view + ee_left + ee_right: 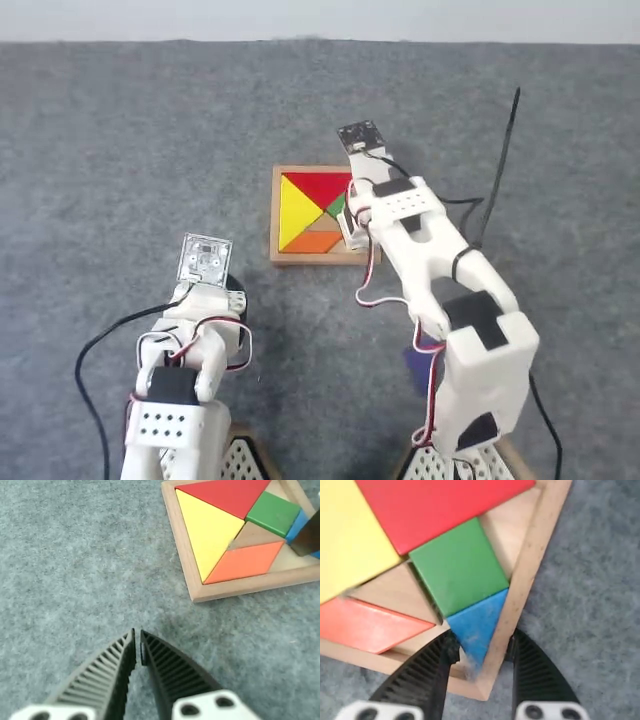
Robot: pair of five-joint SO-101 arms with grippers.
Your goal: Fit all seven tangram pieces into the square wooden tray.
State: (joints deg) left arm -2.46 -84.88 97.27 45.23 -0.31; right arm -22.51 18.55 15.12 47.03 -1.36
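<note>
- The surface (pixel 130 150) is a grey, felt-like mat, and the square wooden tray (pixel 275 215) lies flat on it in front of the two arms.
- Five pieces lie in the tray:
  - the red triangle (pixel 440 505) and the yellow triangle (pixel 345 545), both large;
  - the green square (pixel 457 565), against the red triangle;
  - the orange parallelogram (pixel 365 625), along one wall;
  - the blue triangle (pixel 477 625), touching the green square with its point in the tray's corner.
- Bare wood shows between the yellow, green and orange pieces and along the rim beside the green square.
- The right hand (pixel 481 645) is partly open and straddles that corner. One finger is inside the tray beside the blue triangle and the other is outside the wall. It seems to grip nothing, though contact with the blue edge is hard to judge.
- The left hand (pixel 137 635) is closed to a thin slit and holds nothing. It sits over the mat, apart from the tray.
- The pieces look thin, rigid and light, with smooth painted faces that are likely slippery.
- Seated pieces offer little edge to pinch. The blue triangle probably handles best by nudging a free edge, or by pinching two opposite edges once it is clear of the wall.
- The tray itself may slide if pushed.
</note>
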